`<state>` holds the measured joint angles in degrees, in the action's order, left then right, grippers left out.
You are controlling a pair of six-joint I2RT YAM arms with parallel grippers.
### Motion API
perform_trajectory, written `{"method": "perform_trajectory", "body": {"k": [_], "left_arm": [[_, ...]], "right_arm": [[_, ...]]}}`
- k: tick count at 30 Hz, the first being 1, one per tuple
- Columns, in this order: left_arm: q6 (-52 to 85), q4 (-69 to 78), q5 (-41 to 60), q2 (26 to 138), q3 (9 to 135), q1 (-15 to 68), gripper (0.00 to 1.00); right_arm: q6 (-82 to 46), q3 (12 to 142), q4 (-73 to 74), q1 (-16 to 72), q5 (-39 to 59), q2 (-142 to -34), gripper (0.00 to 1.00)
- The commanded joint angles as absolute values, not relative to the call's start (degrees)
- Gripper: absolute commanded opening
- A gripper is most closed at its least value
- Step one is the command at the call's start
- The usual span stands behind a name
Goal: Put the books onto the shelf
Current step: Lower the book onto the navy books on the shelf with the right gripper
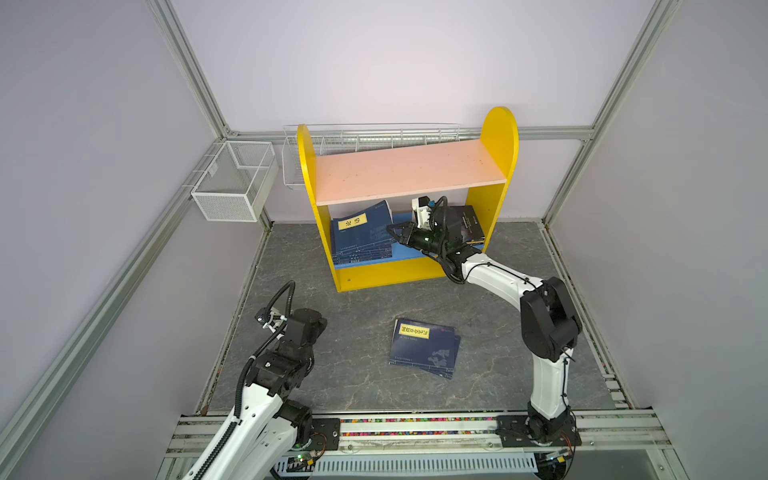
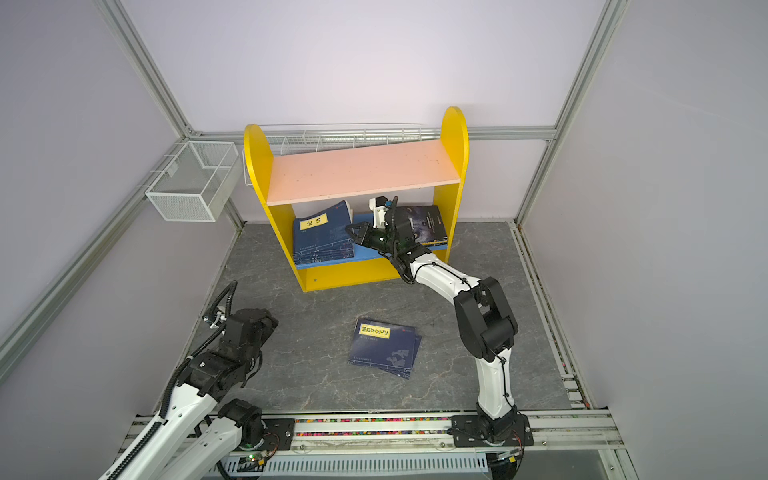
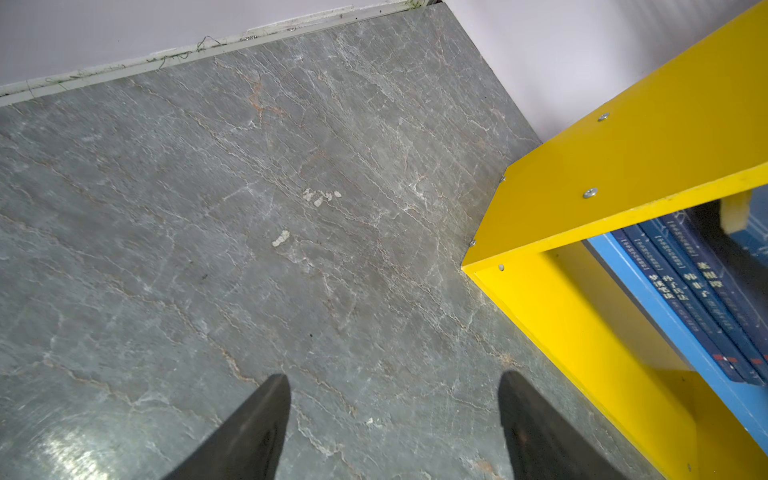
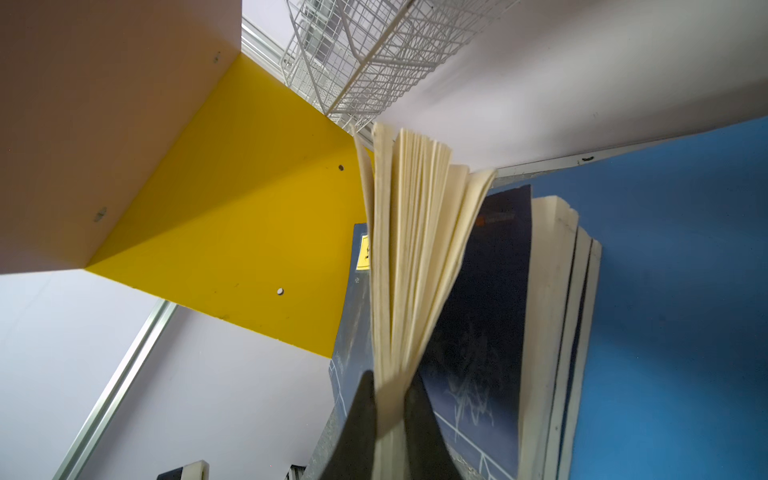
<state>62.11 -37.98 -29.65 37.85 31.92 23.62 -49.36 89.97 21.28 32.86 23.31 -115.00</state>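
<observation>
A book's thickness of pages, pinched between the nearly closed fingers of the right hand (image 4: pixel 390 386) and fanning loose above the grip: probably a hold to lift or square the top navy book (image 1: pixel 360 222). Reached in under the pink upper board (image 1: pixel 407 170) of the shelf (image 1: pixel 500 137), over the navy pile (image 1: pixel 361 249) on the left of the blue lower board (image 4: pixel 685 249); black book (image 1: pixel 467 226) lying to the right. Spread and empty over bare surface (image 3: pixel 291 208) at near left, the left hand (image 3: pixel 392 378). Not yet shelved: navy books (image 1: pixel 424 347) on the near surface.
</observation>
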Motion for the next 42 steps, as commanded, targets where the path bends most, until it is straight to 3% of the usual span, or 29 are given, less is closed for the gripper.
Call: {"method": "perform_trajectory", "body": {"k": [1,27,34,42], "left_arm": [[62.6,-38.4,-29.7,38.1,31.6,23.2,0.79],[62.7,-38.6,-29.3,37.9,31.3,23.2,0.80],[62.8,-38.3,-28.8,37.9,31.1,23.2,0.80],[62.8,-37.9,-28.2,38.1,31.1,23.3,0.80]], "right_arm": [[-50.8,92.4,25.2,33.3,22.8,-116.5,0.07],[-47.9,97.8,17.8,35.7,21.4,-121.1,0.13],[-42.0,100.8,8.2,36.5,17.3,-120.1,0.41],[-34.3,106.0,-2.6,37.1,10.9,-119.0,0.60]]}}
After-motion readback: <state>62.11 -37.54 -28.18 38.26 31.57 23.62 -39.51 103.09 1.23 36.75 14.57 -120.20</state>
